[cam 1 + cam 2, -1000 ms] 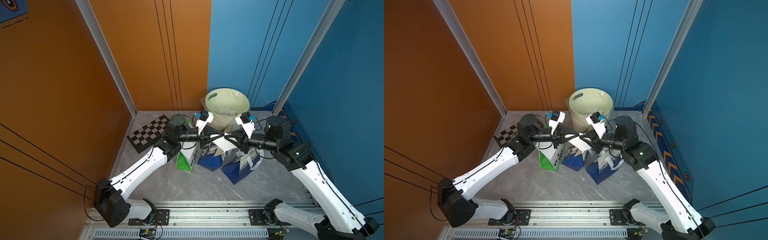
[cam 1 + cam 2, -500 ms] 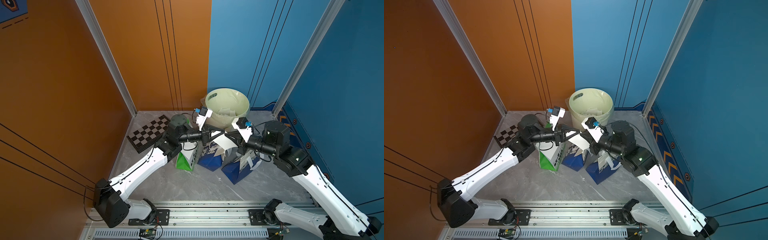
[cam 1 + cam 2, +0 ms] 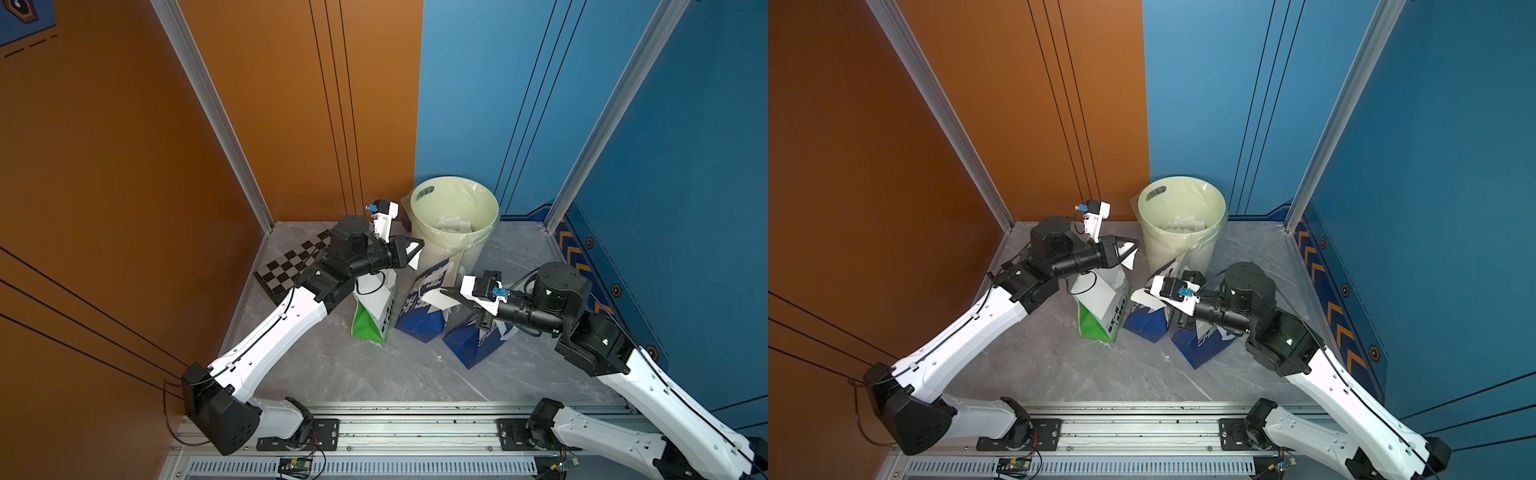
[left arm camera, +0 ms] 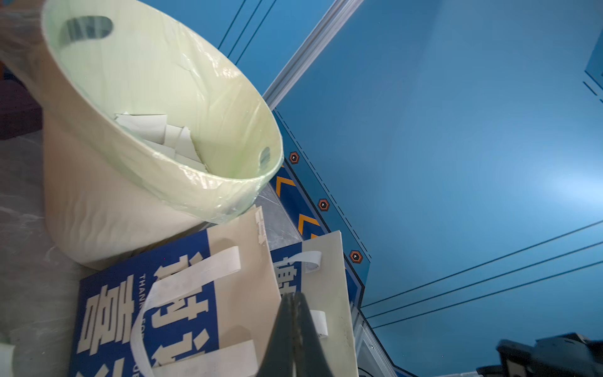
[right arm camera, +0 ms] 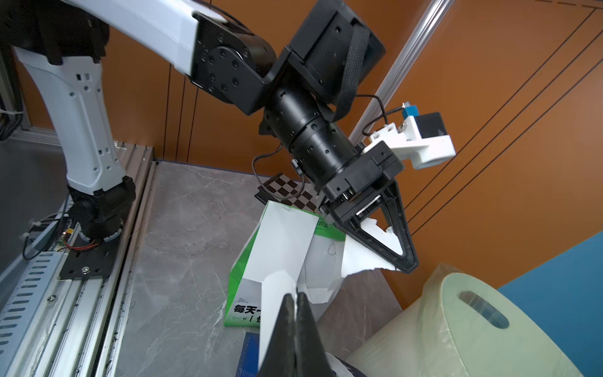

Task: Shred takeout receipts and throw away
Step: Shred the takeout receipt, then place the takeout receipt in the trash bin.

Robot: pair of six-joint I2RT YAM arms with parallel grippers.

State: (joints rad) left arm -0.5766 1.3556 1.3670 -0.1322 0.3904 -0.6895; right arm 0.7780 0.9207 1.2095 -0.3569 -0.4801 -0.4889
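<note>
Beside the bin [image 3: 449, 259], your left pincer [image 5: 408, 266] pinches one torn receipt half [image 5: 359, 258]; your right pincer [image 5: 296, 298], farther from the bin, grips the other half [image 5: 277, 303]. Scraps [image 3: 451, 223] already lie inside; both halves likely need dropping in.

Orange wall [image 3: 249, 104] behind left end effector [image 5: 404, 264]; blue wall [image 3: 478, 104] behind and outboard of right end effector [image 5: 295, 298]. Aluminium posts [image 3: 212, 112] at the corners. Grey marbled worktop [image 3: 374, 374] under both. Orange chevron strip [image 3: 577, 253] at blue wall base. Slotted rail [image 3: 415, 428] at near edge. Even light.
</note>
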